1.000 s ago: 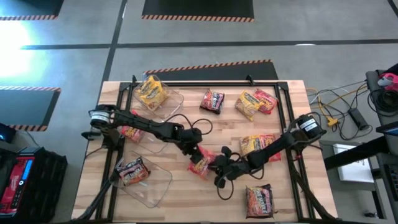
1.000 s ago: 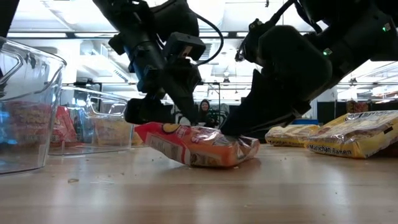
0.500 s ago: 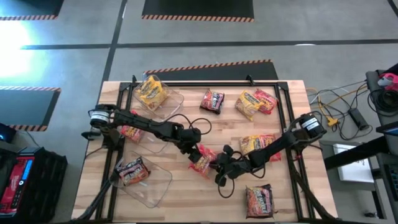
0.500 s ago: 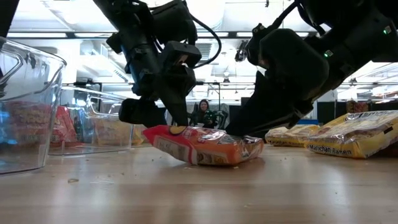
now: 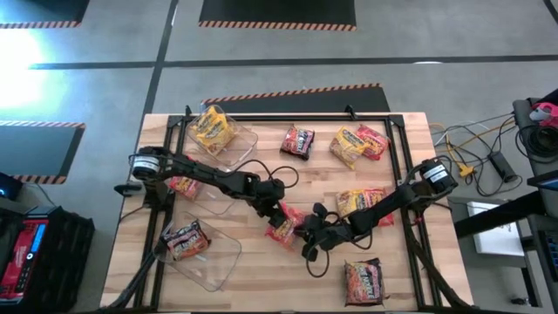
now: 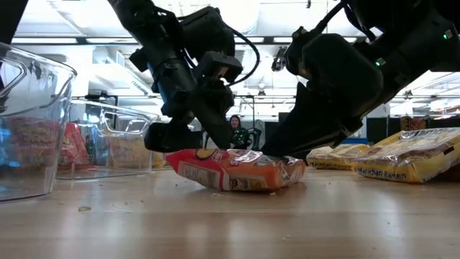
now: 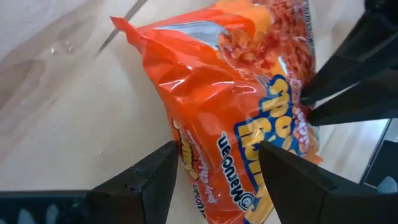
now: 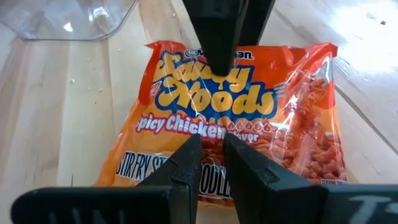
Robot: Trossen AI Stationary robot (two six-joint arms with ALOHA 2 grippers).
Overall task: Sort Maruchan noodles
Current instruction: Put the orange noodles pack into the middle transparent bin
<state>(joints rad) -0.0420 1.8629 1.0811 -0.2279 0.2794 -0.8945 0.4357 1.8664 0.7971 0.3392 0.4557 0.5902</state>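
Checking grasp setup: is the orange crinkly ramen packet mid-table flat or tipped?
Tipped. In the low view the orange crinkly ramen packet has its left end raised off the wooden table, right end down.

We see a wooden table [image 5: 244, 262] made of pale planks. Three clear plastic bins sit on it, all off to the left arm's side of the pincers. One bin [image 5: 228, 139] is at the far back, one [image 5: 209, 196] is in the middle, and one [image 5: 214, 262] is at the front. Around the table the floor [image 5: 105, 78] is grey, with striped black mats [image 5: 277, 12]. Some cables [image 5: 475, 144] lie past the table edge on the right arm's side. A person [image 6: 235, 129] stands far back in the room.
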